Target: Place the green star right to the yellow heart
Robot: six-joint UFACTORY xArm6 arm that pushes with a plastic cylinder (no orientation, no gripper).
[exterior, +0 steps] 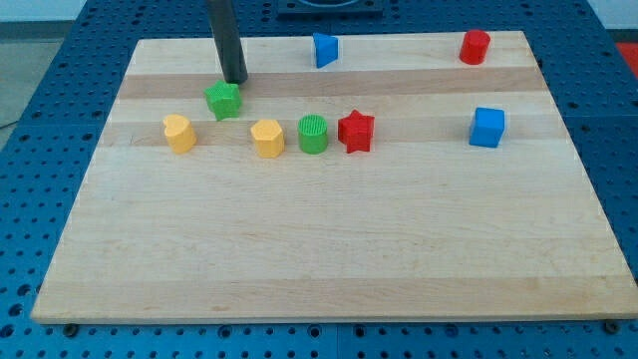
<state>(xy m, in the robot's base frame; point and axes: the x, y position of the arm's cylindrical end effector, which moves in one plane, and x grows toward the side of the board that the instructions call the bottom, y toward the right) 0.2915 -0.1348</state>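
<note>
The green star [224,100] lies on the wooden board [319,249] at the upper left. My tip [235,80] stands just above it, at its upper right edge, touching or nearly touching. The yellow heart [267,138] lies below and to the left of the star. A green cylinder [313,134] sits right against the right side of a second yellow block, with a red star [356,131] beyond it. The second yellow block [179,132], which looks like a pentagon, lies below and to the right of the green star.
A blue triangle [325,49] lies near the top edge at centre. A red block [476,46] sits at the top right. A blue cube [487,127] lies at the right. Blue perforated table surrounds the board.
</note>
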